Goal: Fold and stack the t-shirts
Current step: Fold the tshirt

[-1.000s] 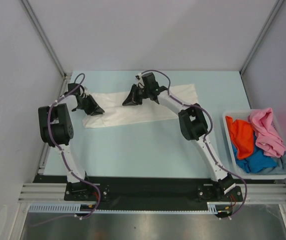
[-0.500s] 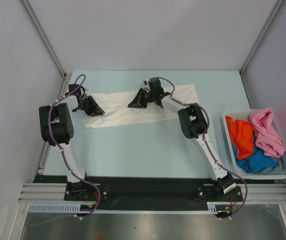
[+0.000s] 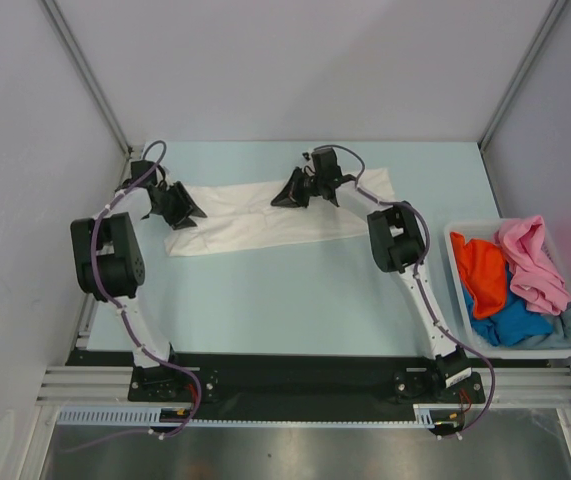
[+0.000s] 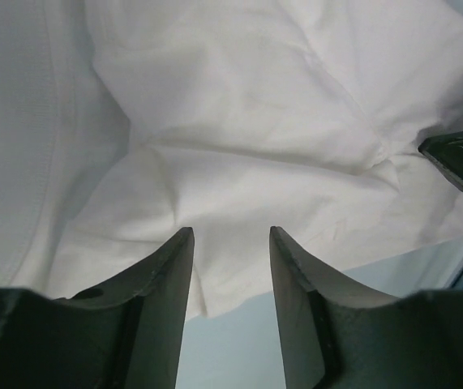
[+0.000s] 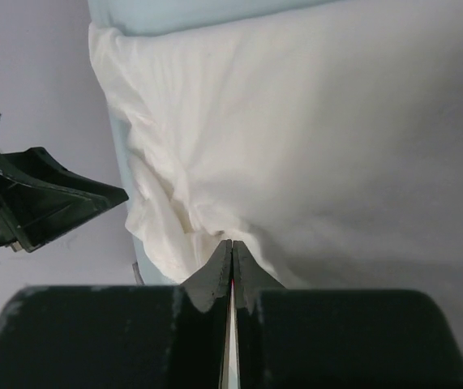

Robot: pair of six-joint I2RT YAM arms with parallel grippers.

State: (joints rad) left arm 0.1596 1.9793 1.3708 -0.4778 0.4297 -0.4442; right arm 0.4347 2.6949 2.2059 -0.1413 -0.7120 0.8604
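White t-shirt lies spread on the surface under both sets of fingers.
Top view: left fingers over its left end, right fingers over its middle. Left wrist: fingers parted, cloth just beyond the tips. Right wrist: fingers closed, beside a fold.

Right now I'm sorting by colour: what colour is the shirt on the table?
The shirt is plain white; the top view shows it best.

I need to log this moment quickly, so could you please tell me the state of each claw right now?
Left claw: open, holding nothing.
Right claw: closed at a fold of the white t-shirt; grip cannot be told.
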